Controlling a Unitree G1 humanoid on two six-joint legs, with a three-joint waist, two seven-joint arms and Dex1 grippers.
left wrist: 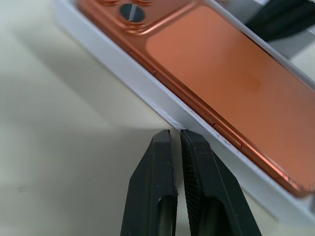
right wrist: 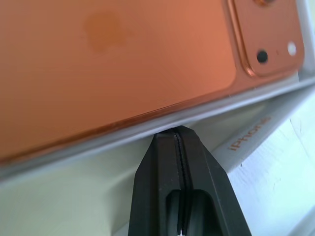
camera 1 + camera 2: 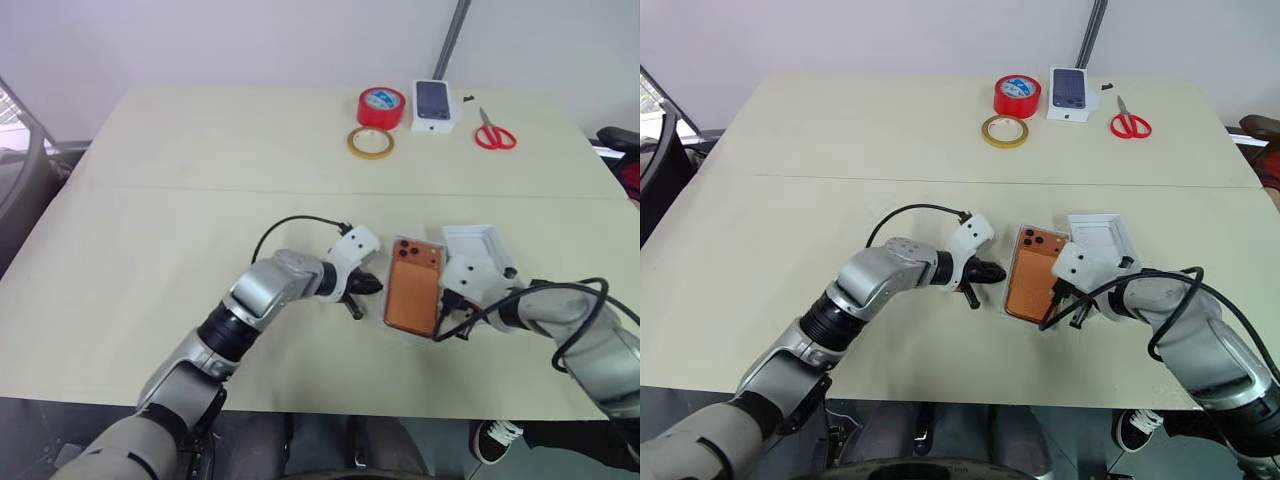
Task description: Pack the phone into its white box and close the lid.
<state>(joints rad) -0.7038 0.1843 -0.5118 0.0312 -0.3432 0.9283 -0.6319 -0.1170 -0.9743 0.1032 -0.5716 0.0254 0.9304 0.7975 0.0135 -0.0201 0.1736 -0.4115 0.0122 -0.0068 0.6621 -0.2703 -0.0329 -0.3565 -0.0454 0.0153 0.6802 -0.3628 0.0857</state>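
The slim orange phone point(image 3: 414, 285) lay back-up (camera block at the far end) inside the shallow white cardboard box point(image 1: 162, 101), with the white lid point(image 3: 1098, 236) beside it to my right. My left gripper point(image 1: 175, 135), fingers nearly together and holding nothing, met the box's left rim; my right gripper point(image 2: 178, 132), fully closed and empty, pressed against the opposite rim.

Big beige table point(image 3: 200, 150) w/ a seam across it, plain white wall point(image 3: 250, 40) behind, grey pole point(image 3: 452, 38) leaning.
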